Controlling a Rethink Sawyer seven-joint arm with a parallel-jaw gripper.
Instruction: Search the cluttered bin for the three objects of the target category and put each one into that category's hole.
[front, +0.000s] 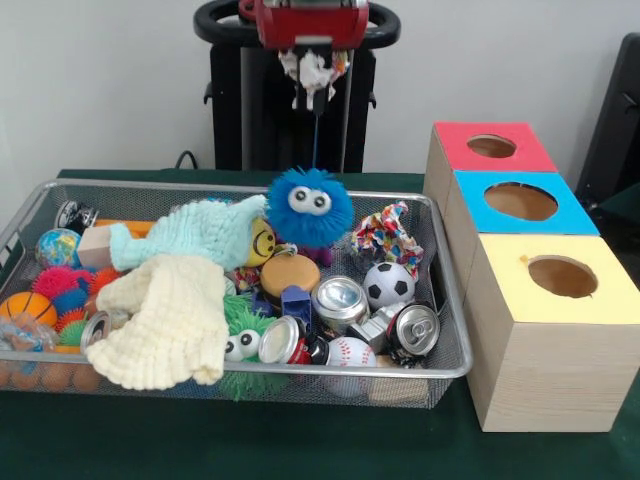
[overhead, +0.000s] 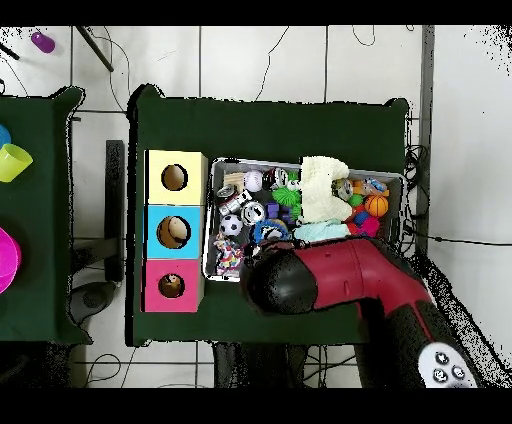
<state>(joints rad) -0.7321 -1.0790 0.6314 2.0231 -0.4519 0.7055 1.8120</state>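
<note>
Beside one wire bin (front: 452, 330), three holed boxes (front: 545, 330), several cans (front: 340, 300)

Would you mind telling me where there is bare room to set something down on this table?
The green cloth in front of the wire bin is bare, as is the strip left of the three boxes in the overhead view. Inside the bin it is crowded throughout; toys, cans and cloths overlap.

Can't make out any words, brands or numbers anywhere. Closest to a sign: a smiley face printed on the yellow ball (front: 261, 242) in the wire bin (front: 452, 330). Printing on the drink cans (front: 287, 341) way too small to read.
</note>
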